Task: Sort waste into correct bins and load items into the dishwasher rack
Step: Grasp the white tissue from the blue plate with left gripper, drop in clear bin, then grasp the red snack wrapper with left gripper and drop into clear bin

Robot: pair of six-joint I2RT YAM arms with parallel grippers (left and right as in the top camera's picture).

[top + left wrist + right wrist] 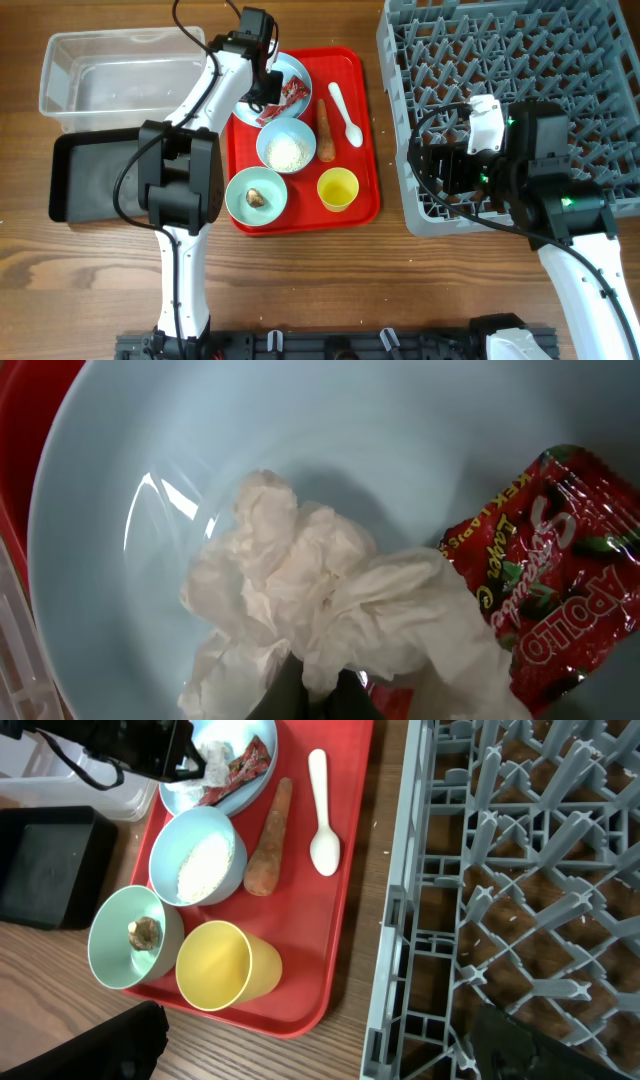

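Lit evenly, probably from overhead; cast soft shadows. Showed streaky glare on the pale blue plate (90,560); blurred at the left wrist view's near edge.

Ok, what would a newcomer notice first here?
The bright red tray mid-table, crowded with bowls, a yellow cup and a carrot. Right of it, the big grey rack. On the blue plate, the left fingers are at a crumpled tissue beside a red wrapper.

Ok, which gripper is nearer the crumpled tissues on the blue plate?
Left. The left gripper is down on the crumpled tissues; the right gripper hangs over the dishwasher rack, across the red tray.
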